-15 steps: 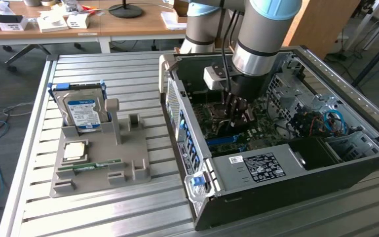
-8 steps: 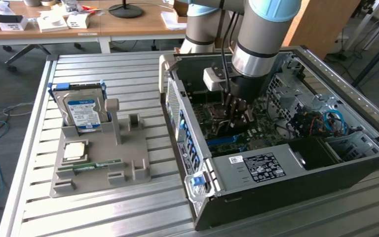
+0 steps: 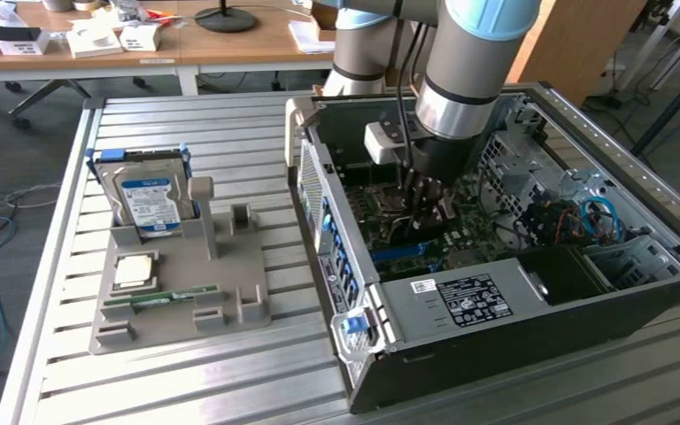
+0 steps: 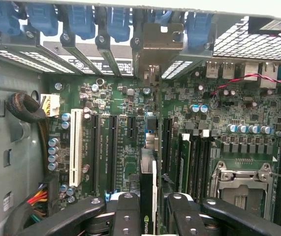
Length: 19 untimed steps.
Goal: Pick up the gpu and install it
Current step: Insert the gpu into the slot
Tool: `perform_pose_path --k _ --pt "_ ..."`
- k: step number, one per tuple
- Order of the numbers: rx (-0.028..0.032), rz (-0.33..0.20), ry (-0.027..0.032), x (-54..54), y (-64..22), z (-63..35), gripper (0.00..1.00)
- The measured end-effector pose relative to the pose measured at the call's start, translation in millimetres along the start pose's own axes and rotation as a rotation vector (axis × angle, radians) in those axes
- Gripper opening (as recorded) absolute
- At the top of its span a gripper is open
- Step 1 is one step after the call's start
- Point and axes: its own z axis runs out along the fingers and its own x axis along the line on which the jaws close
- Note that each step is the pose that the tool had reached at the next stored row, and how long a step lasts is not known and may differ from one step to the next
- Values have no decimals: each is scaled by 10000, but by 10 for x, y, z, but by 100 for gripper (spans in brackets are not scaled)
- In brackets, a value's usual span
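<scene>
My gripper (image 4: 150, 216) is down inside the open computer case (image 3: 470, 301), shut on the gpu (image 4: 148, 182). The dark card stands on edge between the two black fingers (image 4: 125, 214), a logo showing on its near end. It runs straight out over the green motherboard (image 4: 125, 98), between two black expansion slots. Its greyish metal end bracket (image 4: 152, 46) sits at the case's rear slot openings, among the blue latches. In the exterior view the gripper (image 3: 425, 202) hangs low over the board. I cannot tell whether the card's edge sits in a slot.
On the exterior view's left a grey fixture tray (image 3: 240, 292) holds a silver hard drive with a blue label (image 3: 151, 202), a processor chip (image 3: 135, 268) and a slim green memory stick (image 3: 174, 295). Cables (image 3: 588, 217) and drive bays crowd the case's far side.
</scene>
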Motion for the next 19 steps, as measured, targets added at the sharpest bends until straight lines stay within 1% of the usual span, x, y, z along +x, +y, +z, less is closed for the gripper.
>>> perform_pose_path --k 4,19 --pt "1 2 -1 0 12 7 26" --pt "1 0 2 0 13 50 26"
